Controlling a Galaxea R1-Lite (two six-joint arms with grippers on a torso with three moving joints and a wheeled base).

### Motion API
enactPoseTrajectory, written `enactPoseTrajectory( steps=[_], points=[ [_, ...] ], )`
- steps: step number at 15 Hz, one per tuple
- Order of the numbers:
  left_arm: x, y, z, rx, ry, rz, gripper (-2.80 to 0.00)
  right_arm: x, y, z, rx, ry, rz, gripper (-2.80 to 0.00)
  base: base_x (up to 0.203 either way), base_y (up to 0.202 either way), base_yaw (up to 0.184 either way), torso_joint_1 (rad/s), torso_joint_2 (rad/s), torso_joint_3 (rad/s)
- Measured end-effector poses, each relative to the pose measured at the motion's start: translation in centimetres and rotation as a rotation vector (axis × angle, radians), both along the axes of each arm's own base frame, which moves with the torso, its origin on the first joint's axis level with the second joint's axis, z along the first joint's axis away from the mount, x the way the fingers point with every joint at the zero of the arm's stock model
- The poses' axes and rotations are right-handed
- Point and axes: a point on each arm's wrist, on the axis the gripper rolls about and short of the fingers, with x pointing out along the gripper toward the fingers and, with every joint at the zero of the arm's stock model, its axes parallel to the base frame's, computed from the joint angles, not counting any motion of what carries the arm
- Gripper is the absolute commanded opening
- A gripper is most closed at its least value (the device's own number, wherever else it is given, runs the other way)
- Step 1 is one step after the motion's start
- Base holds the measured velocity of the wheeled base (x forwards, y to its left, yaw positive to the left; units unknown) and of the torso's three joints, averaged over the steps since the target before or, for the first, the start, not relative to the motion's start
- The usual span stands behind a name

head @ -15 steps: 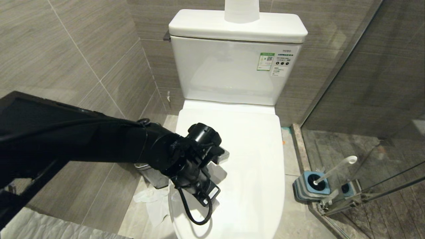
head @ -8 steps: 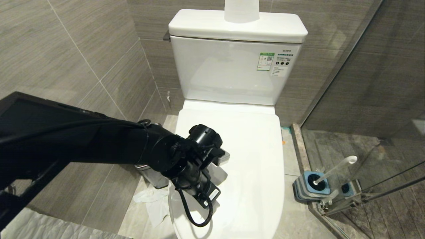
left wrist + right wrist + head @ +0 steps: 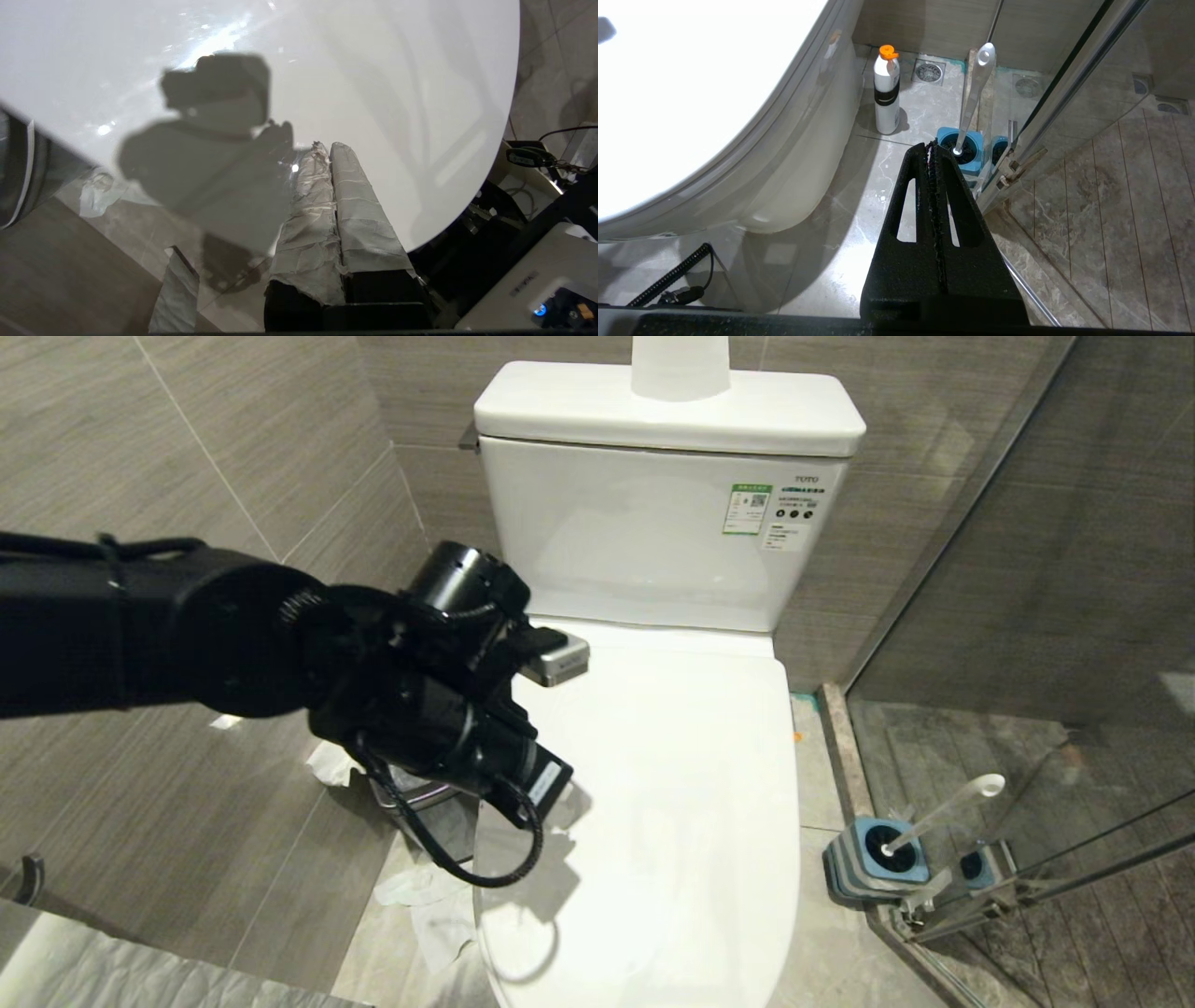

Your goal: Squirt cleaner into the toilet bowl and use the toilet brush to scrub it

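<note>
Toilet (image 3: pixel 653 551): lid (image 3: pixel 672 784) down over the bowl, so bowl interior not visible; no cleaner seen on porcelain.

L gripper (image 3: pixel 324 149): fingers (image 3: pixel 355 205) wrapped in pale tape, pressed together, nothing between them, hanging over the lid's near-left edge w/o visible contact. In head view the L arm (image 3: pixel 280 653) reaches in from the left, wrist over the lid's left side; a steel waste bin (image 3: pixel 411 798) sits partly hidden beneath it, crumpled tissue (image 3: pixel 420 896) on the floor beside.

R gripper (image 3: pixel 931 151): black fingers closed flat against each other, empty, held up in front and to the right of the toilet, pointing toward the toilet brush (image 3: pixel 973 93).

Toilet brush stands in its blue-topped holder (image 3: pixel 878 859) on the floor right of the toilet, against the glass shower partition (image 3: pixel 1046 616). White bottle w/ orange cap (image 3: pixel 886 91) stands on the floor near toilet base, apart from the holder.
</note>
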Motion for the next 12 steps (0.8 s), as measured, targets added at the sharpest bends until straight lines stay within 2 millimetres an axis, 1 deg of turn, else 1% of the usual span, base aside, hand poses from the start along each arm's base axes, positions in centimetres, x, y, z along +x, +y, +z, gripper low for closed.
enactPoseTrajectory(
  steps=[2, 3, 6, 8, 10, 12],
  points=[
    [-0.5, 2.2, 2.7, -0.019, -0.035, 0.063, -2.8, 0.0, 0.0, 0.0, 0.001, 0.0, 0.0, -2.8, 0.0, 0.0, 0.0, 0.0, 0.0, 0.0],
    [-0.6, 2.9, 4.2, -0.035, -0.086, 0.108, -2.8, 0.0, 0.0, 0.0, 0.001, 0.0, 0.0, -2.8, 0.0, 0.0, 0.0, 0.0, 0.0, 0.0],
    [-1.1, 4.4, 8.5, -0.086, -0.245, 0.261, -2.8, 0.0, 0.0, 0.0, 0.0, 0.0, 0.0, -2.8, 0.0, 0.0, 0.0, 0.0, 0.0, 0.0],
    [-1.7, 5.8, 11.2, -0.116, -0.351, 0.359, -2.8, 0.0, 0.0, 0.0, 0.001, 0.0, 0.0, -2.8, 0.0, 0.0, 0.0, 0.0, 0.0, 0.0],
    [-3.2, 7.5, 13.3, -0.146, -0.429, 0.419, -2.8, 0.0, 0.0, 0.0, 0.001, 0.0, 0.0, -2.8, 0.0, 0.0, 0.0, 0.0, 0.0, 0.0],
    [-5.4, 9.4, 15.1, -0.177, -0.497, 0.467, -2.8, 0.0, 0.0, 0.0, 0.001, 0.0, 0.0, -2.8, 0.0, 0.0, 0.0, 0.0, 0.0, 0.0]
  ],
)
